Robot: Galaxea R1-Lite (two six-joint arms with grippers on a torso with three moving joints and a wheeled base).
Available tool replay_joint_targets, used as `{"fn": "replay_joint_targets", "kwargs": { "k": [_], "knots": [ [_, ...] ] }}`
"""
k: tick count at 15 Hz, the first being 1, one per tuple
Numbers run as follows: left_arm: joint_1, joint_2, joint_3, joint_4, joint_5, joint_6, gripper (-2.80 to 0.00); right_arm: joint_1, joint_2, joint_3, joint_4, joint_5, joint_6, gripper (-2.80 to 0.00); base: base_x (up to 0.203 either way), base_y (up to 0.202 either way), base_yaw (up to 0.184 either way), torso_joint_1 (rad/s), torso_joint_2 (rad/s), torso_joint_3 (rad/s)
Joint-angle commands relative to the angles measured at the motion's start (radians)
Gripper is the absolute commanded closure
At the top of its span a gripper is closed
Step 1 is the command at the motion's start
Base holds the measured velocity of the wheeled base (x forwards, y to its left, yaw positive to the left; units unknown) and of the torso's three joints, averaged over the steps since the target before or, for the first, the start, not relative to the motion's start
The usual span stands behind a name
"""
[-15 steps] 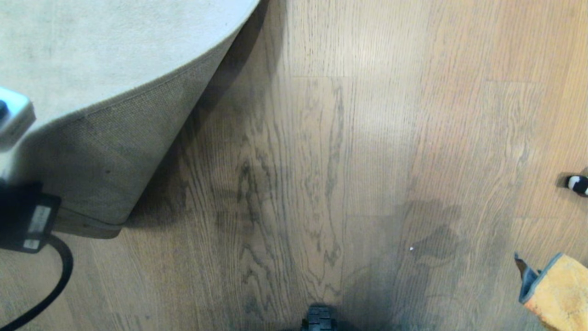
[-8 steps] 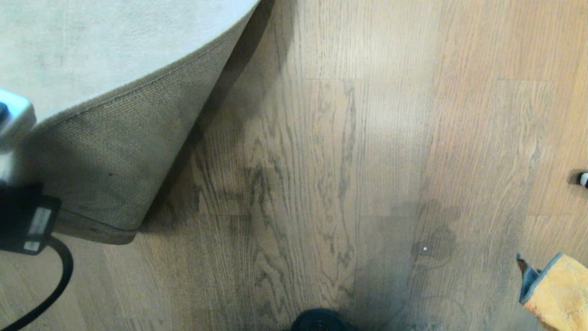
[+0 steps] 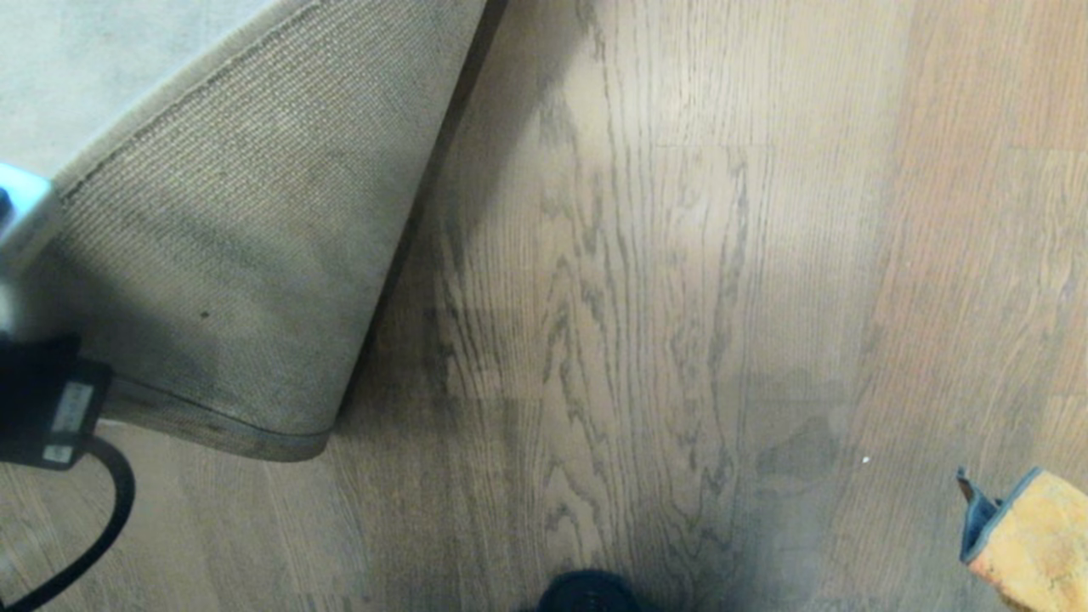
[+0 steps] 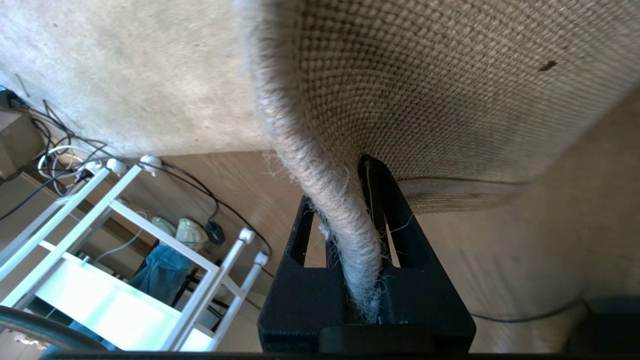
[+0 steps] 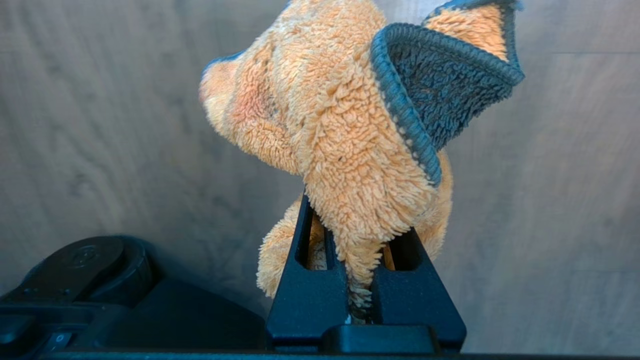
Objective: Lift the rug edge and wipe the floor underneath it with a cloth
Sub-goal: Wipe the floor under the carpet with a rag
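The rug edge [image 3: 212, 425] is lifted and folded back at the left of the head view, its woven tan backing [image 3: 238, 255] facing up. My left gripper [image 4: 340, 185] is shut on the rug edge [image 4: 345, 235], which runs between the black fingers. In the head view only that arm's wrist [image 3: 34, 399] shows. Brown wood-grain floor [image 3: 637, 297] lies bare beside the flap. The orange cloth [image 3: 1033, 535] with blue-grey trim hangs at the lower right. My right gripper [image 5: 357, 220] is shut on the cloth [image 5: 345, 125], held above the floor.
A black cable [image 3: 110, 510] loops from the left wrist. Part of my dark base [image 3: 586, 595] shows at the bottom middle. The left wrist view shows a white rack [image 4: 125, 240] and loose cables [image 4: 65, 160] beyond the rug. A small white speck [image 3: 865, 460] lies on the floor.
The whole head view has shifted: floor grain and rug flap slid right, and more backing shows. A small black-and-white object left the right edge. Both arms and the cloth keep their places.
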Motion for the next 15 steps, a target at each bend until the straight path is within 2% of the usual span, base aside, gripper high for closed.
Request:
{"fn": "replay_joint_targets", "kwargs": {
  "k": [1, 3, 7, 9, 12, 15],
  "knots": [
    [0.0, -0.001, 0.001, 0.005, 0.007, -0.001, 0.0, 0.0, 0.001, 0.0, 0.0, 0.001, 0.0, 0.0, 0.0, 0.189, -0.004, 0.002, 0.01, 0.0],
    [-0.002, 0.0, 0.003, 0.005, 0.007, -0.001, 0.0, 0.0, 0.001, 0.0, 0.0, 0.001, 0.0, 0.0, 0.0, 0.135, -0.002, 0.003, 0.0, 0.004],
    [-0.009, 0.0, 0.015, -0.001, -0.001, -0.002, 0.0, 0.0, 0.001, 0.0, 0.0, 0.001, 0.0, 0.0, 0.0, 0.0, 0.0, 0.0, 0.0, 0.0],
    [-0.018, 0.003, 0.027, -0.05, -0.053, -0.002, 0.0, 0.0, 0.001, 0.0, 0.0, 0.001, 0.0, 0.0, 0.0, 0.0, 0.0, 0.0, 0.0, 0.0],
    [-0.018, 0.014, 0.035, -0.112, -0.202, 0.0, 0.0, 0.0, 0.001, 0.0, 0.0, 0.001, 0.0, 0.0, 0.0, 0.0, 0.0, 0.0, 0.0, 0.0],
    [-0.018, 0.029, 0.041, -0.113, -0.215, 0.0, 0.0, 0.0, 0.001, 0.0, 0.0, 0.001, 0.0, 0.0, 0.0, 0.0, 0.0, 0.0, 0.0, 0.0]
  ]
}}
